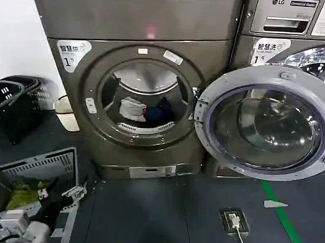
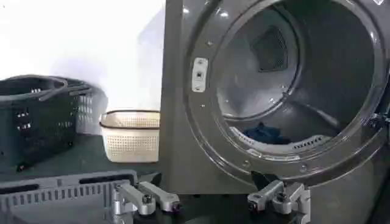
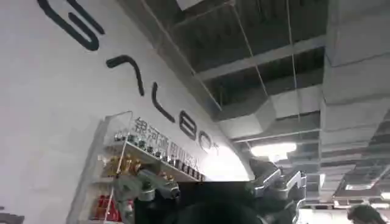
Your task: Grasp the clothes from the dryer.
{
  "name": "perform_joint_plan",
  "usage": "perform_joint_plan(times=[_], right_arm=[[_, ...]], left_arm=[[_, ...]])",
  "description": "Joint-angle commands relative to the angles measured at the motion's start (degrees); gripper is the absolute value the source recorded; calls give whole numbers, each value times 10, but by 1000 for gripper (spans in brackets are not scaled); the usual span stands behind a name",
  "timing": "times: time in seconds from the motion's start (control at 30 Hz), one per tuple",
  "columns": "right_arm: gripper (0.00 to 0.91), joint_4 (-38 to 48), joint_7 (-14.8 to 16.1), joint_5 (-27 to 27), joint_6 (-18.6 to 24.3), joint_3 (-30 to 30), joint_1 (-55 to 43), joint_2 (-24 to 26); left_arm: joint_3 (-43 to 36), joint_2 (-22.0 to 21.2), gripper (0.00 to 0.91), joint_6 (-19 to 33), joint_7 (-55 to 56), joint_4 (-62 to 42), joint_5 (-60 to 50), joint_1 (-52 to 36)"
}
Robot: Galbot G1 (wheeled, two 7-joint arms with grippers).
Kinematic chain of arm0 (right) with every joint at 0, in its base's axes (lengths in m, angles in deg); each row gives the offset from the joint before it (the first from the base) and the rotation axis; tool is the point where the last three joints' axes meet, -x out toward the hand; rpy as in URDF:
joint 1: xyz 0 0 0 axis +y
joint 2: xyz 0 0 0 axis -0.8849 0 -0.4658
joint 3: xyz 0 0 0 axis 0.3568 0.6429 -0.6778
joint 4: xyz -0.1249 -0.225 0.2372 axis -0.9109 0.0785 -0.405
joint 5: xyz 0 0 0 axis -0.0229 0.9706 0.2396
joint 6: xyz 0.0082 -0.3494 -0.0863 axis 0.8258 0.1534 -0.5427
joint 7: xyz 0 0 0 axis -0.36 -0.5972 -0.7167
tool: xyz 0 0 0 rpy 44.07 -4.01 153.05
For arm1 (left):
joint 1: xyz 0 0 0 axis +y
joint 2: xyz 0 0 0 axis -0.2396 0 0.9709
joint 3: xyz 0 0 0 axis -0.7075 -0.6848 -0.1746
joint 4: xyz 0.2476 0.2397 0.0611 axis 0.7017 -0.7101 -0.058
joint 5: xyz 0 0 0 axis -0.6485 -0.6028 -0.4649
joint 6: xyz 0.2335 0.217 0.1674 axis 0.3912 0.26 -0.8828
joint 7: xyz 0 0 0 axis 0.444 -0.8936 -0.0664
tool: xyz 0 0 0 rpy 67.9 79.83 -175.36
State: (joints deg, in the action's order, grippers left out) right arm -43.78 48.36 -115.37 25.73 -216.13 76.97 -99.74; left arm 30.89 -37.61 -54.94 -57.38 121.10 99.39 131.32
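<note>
The dryer point(image 1: 139, 24) stands in the middle of the head view, bronze-grey, with a "1" sticker. Its glass door point(image 1: 266, 125) is swung wide open to the right. In the drum lie the clothes: a white garment point(image 1: 132, 108) and a dark navy one point(image 1: 158, 113) beside it. The left wrist view shows the navy garment point(image 2: 265, 134) low in the drum point(image 2: 292, 79). My left gripper point(image 1: 64, 194) point(image 2: 213, 204) is open and holds nothing, low over the floor left of the dryer's front. My right gripper point(image 3: 213, 192) is open and points up at a wall and the ceiling.
A grey crate point(image 1: 38, 168) with yellow-green fabric point(image 1: 22, 194) sits at the lower left, beside my left arm. Black baskets point(image 1: 13, 103) and a beige basket point(image 1: 66, 114) stand left of the dryer. An LG machine point(image 1: 289, 19) stands behind the door. A floor socket point(image 1: 234, 220) lies at the right.
</note>
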Motion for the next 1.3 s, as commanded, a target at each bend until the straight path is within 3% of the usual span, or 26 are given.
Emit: perform_joint_plan(times=[0.03, 0.17, 1.3], right_arm=[[907, -1, 6, -15, 7, 3, 0, -3], [907, -19, 8, -16, 17, 32, -10, -12], [907, -41, 16, -14, 40, 86, -49, -25]], left_arm=[[1, 1, 907, 4, -5, 2, 0, 1], [2, 1, 907, 9, -12, 8, -2, 0], [7, 10, 907, 20, -22, 5, 3, 2]])
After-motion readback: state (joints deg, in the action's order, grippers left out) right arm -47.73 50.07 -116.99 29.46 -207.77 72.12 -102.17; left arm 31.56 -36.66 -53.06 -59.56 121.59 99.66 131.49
